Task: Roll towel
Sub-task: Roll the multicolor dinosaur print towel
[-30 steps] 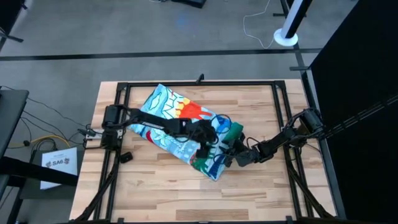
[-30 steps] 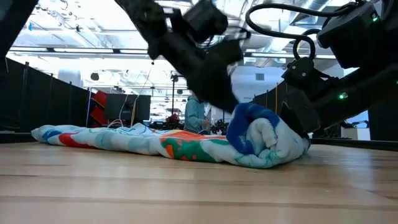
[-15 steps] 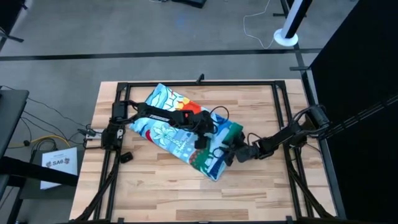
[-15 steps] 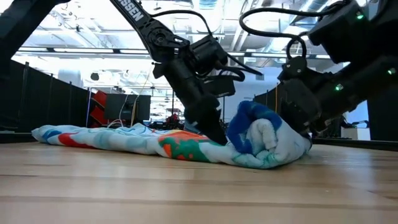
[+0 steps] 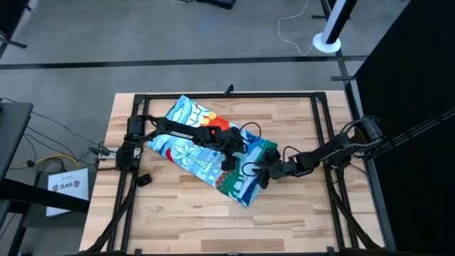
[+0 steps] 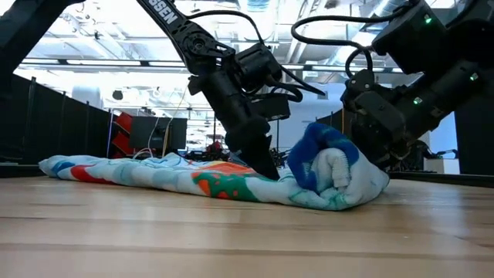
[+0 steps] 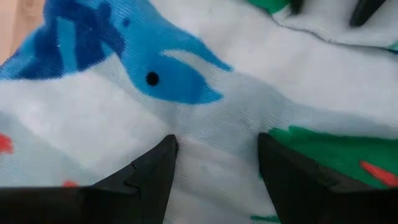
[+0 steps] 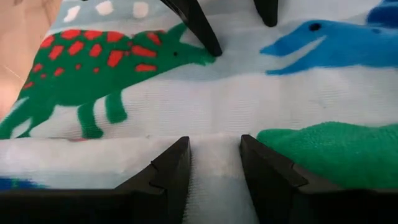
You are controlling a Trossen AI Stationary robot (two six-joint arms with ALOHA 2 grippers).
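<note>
The towel (image 5: 206, 146) lies slantwise on the table, flat from the far left down to a rolled-up end (image 6: 336, 174) near the middle. My left gripper (image 7: 214, 149) stands open on the flat cloth just beside the roll, its fingers pointing down (image 6: 262, 158). From the table's right, my right gripper (image 8: 214, 155) comes in at the roll (image 5: 259, 174), with a ridge of cloth between its fingers. Each wrist view shows the other gripper's fingertips on the towel. My left gripper sets both fingertips (image 7: 165, 155) on the flat printed layer (image 7: 211, 134) next to the roll, from above and slightly slanted. The cloth between the tips lies flat on the table. My right gripper holds a pale ridge of the roll's outer layer (image 8: 214, 146) between its two fingers, coming low from the table's right. The roll rests on the table.
A black frame (image 5: 227, 96) runs around the wooden table top. Bare wood lies toward the near edge (image 5: 213, 227) and at the far right (image 5: 291, 117). In the low view, the room beyond the table shows at a distance.
My left gripper has gone from over the roll toward the table's far left and down, and now stands on the flat cloth. My right gripper has moved a little toward the table's right, still at the roll. The roll has shifted slightly; the flat part has stayed.
</note>
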